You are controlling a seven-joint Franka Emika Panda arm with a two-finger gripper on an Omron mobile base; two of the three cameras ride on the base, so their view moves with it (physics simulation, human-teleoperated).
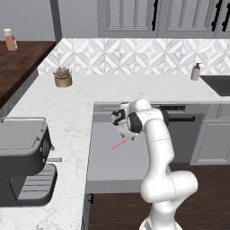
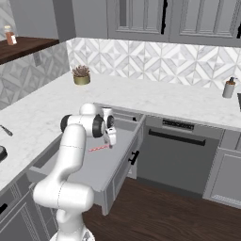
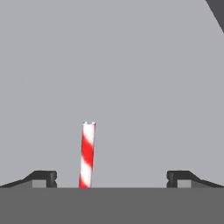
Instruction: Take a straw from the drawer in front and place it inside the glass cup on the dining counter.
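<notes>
1. Drawer (image 1: 117,170) pulled open already, so that step looks done.
2. Straw (image 3: 87,155) lying flat on the grey drawer floor, red-and-white striped, not picked up yet.
3. Gripper (image 3: 111,177) low over the drawer, jaws spread wide with nothing in them, straw lying between the fingertips (image 3: 43,177) and nearer the left-hand one.
4. Left to do, by the looks of it: close on the straw, lift, carry over to the glass cup on the dining counter.
5. So pretty early on, grab not made.
</notes>
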